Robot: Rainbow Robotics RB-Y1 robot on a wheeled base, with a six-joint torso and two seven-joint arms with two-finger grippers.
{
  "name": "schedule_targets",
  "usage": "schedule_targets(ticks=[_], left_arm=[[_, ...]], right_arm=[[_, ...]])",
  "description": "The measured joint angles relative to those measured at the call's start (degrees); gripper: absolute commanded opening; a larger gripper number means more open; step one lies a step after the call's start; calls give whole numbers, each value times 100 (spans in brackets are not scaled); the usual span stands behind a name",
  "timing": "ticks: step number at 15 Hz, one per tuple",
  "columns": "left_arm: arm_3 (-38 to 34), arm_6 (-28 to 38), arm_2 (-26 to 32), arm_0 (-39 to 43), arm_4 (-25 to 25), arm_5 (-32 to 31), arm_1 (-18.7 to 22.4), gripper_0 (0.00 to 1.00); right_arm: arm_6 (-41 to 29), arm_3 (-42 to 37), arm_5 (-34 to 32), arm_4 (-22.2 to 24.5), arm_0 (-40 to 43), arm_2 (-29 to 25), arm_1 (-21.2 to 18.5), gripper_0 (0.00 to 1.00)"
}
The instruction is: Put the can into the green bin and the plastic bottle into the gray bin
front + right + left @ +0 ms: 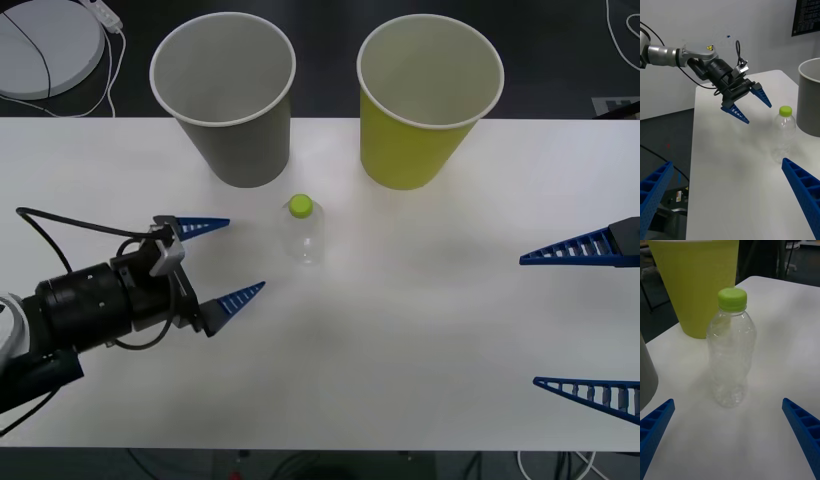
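The plastic bottle (304,235) (731,356) stands upright on the white table, clear with a lime-green cap, just in front of the gap between the two bins. The gray bin (222,100) (810,97) stands at the back left and the green bin (425,100) (696,285) at the back right, both upright and empty-looking. My left gripper (245,255) (759,114) (728,408) is open, pointing at the bottle from its left, a short way off. At the table's right edge my right gripper (530,320) (727,162) is open with nothing in it. The can is out of view.
A white round device (40,45) with a cable lies on the floor beyond the table's far left corner. The white table (420,330) stretches bare between the bottle and the right gripper.
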Motion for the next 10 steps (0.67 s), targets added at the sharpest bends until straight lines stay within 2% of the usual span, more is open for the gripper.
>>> schedule_targets(ticks=[6, 10], left_arm=[[1, 268, -338, -225, -237, 357, -13, 100], [8, 467, -400, -368, -529, 399, -160, 100]], right_arm=[[0, 0, 0, 0, 0, 0, 0, 100], [0, 0, 0, 0, 0, 0, 0, 100]])
